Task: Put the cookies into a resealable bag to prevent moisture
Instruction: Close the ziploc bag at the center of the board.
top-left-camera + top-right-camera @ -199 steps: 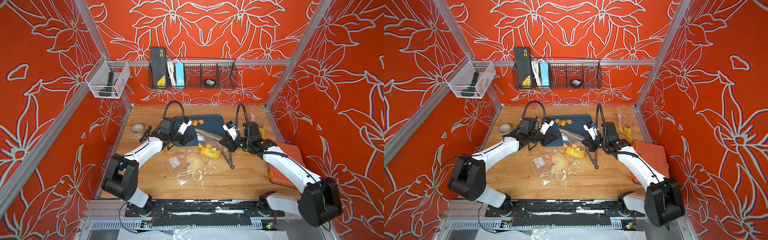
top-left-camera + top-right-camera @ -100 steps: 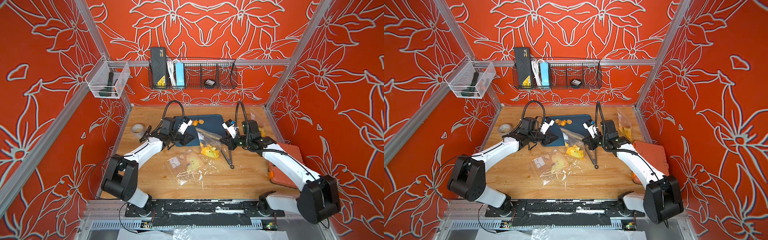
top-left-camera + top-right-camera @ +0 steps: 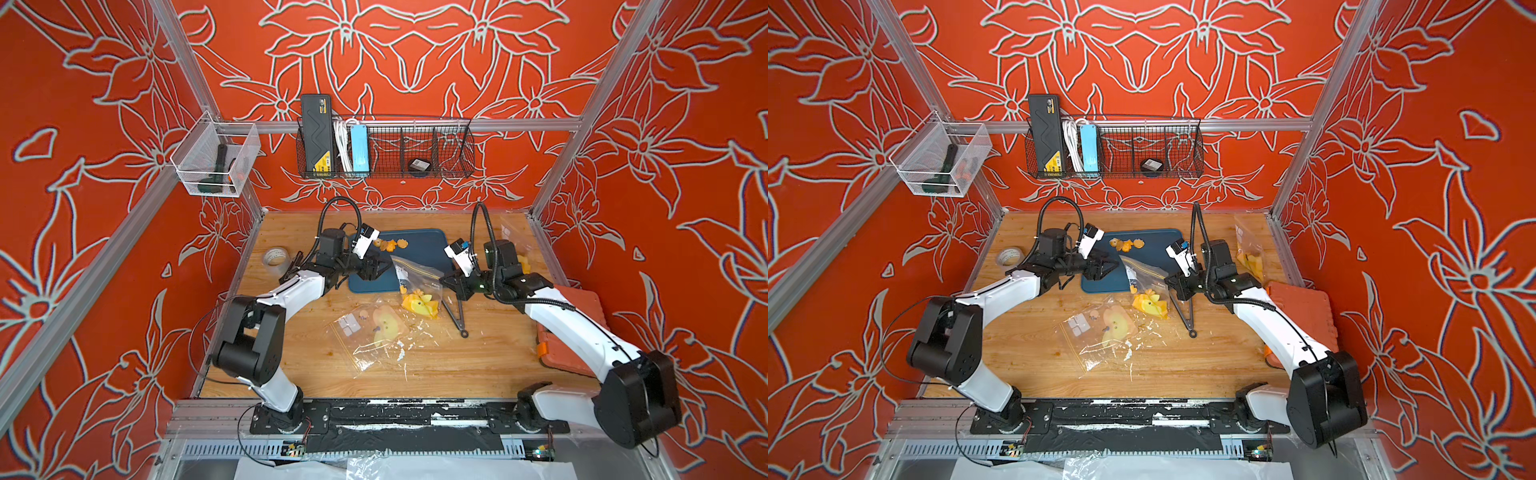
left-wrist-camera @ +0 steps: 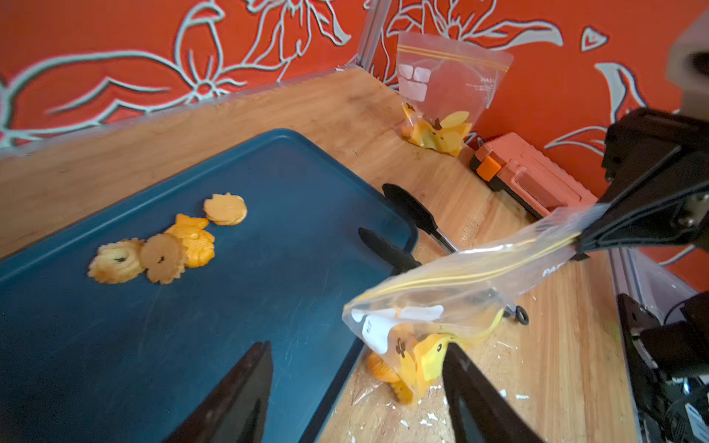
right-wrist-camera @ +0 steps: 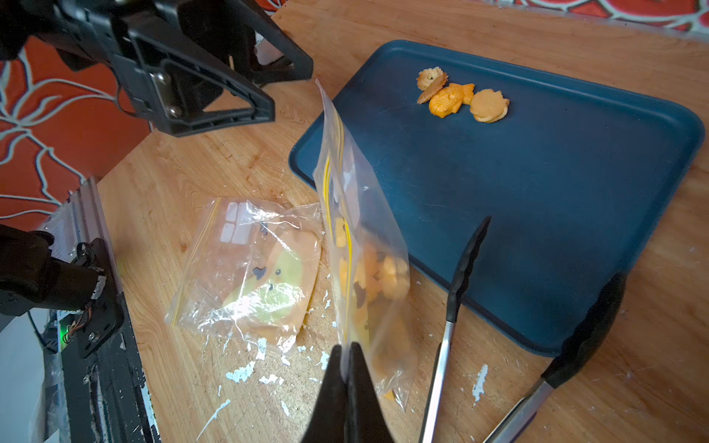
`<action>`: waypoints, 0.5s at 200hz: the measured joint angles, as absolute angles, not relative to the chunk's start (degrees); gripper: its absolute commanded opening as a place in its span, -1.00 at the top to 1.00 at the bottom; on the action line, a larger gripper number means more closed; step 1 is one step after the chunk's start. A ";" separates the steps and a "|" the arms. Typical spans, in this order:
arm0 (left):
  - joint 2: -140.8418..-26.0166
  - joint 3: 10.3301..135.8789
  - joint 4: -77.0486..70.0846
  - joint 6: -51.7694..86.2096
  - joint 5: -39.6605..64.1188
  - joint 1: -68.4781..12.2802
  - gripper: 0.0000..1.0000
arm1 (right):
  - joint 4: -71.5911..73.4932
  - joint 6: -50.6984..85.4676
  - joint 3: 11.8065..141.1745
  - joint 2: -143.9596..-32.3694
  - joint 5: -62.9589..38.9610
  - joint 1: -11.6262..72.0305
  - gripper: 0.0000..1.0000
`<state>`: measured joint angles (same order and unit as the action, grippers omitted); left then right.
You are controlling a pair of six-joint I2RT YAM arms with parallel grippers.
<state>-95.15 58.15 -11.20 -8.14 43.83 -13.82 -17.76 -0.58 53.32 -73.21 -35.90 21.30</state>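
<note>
The left pincer [image 4: 356, 351] has let go of the resealable bag [image 4: 452, 284] and now stands empty with its jaws spread, over the near edge of the blue tray [image 4: 268, 307]. The right pincer [image 5: 347, 354] is clenched on one corner of the bag's zip edge, holding the bag up so it hangs with its bottom down at the worktop [image 3: 436, 365] beside the tray. Several cookies [image 5: 387, 278] lie in the bag's bottom; four more sit together on the tray's far part. Black-tipped tongs [image 5: 456, 291] lie beside the bag, and an empty printed bag [image 5: 249, 268] lies flat nearby.
</note>
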 measured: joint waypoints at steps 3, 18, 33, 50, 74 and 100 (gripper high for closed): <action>-95.72 58.54 -10.96 -8.86 44.38 -13.82 -0.30 | -17.76 -0.58 53.32 -73.21 -35.90 21.30 1.00; -98.30 60.71 -9.98 -12.80 47.18 -13.85 -0.30 | -17.78 -0.58 53.32 -73.21 -35.92 21.30 1.00; -99.33 61.76 -9.87 -16.84 50.13 -13.85 -0.37 | -17.78 -0.60 53.32 -73.21 -35.97 21.30 1.00; -99.53 62.22 -9.74 -20.23 52.51 -13.85 -0.37 | -17.80 -0.62 53.32 -73.21 -35.99 21.30 1.00; -101.65 64.25 -9.67 -23.09 54.43 -13.89 -0.34 | -17.91 -0.62 53.32 -73.21 -36.07 21.30 1.00; -105.47 67.09 -8.73 -25.17 55.42 -14.31 -0.18 | -18.06 -0.62 53.32 -73.21 -36.07 21.30 1.00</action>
